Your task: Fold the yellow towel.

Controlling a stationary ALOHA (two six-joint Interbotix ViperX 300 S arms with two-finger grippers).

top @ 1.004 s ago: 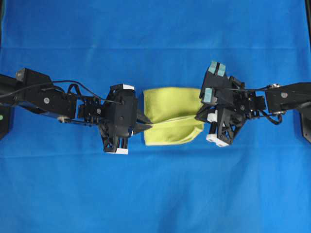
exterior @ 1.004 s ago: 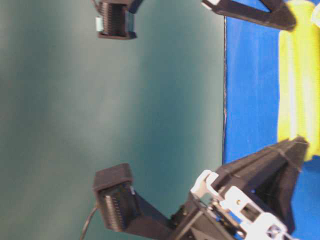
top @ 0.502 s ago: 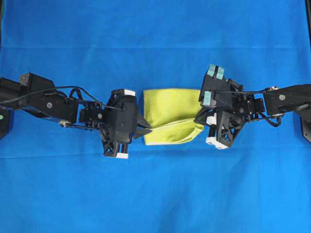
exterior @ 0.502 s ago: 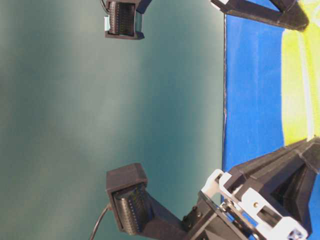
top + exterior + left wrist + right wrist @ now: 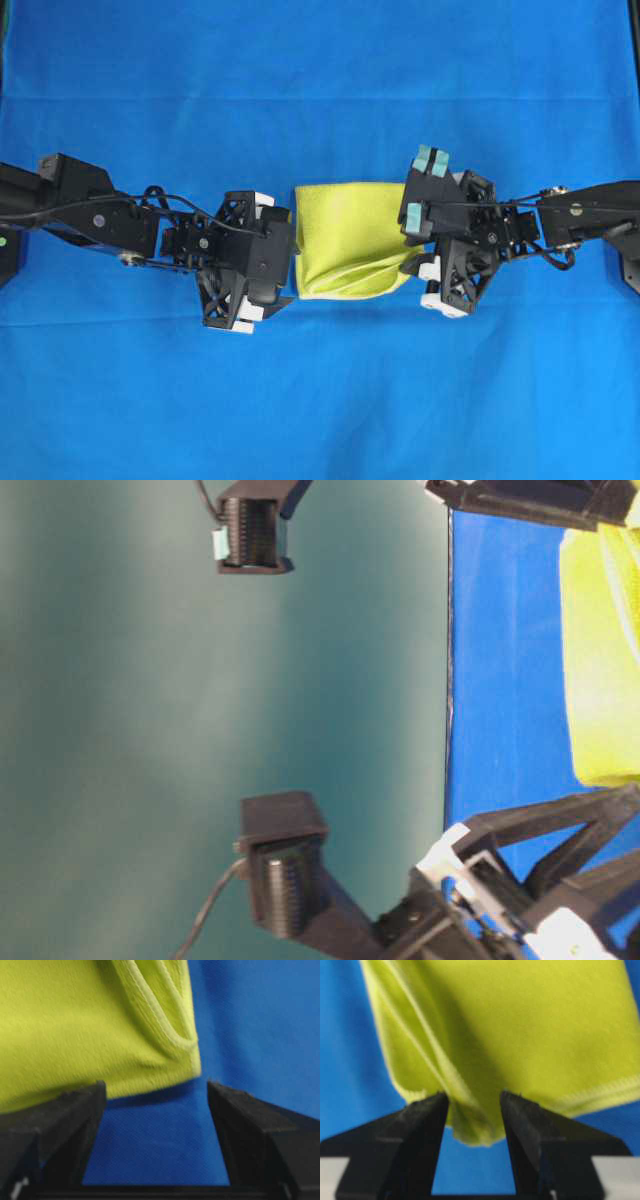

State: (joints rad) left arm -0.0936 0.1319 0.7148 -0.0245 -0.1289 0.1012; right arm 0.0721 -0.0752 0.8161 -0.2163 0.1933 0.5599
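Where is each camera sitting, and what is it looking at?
Overhead: high above, looking straight down on the towel, blue cloth, and both arms with the left gripper and right gripper.
Table-level: low at the table edge, picture turned sideways, facing a green wall; arm parts show at top and bottom.
Left wrist: on the left arm, looking past its spread fingers at a towel corner.
Right wrist: on the right arm, its fingers either side of a towel corner.
Shared: every view shows the towel on the blue cloth.
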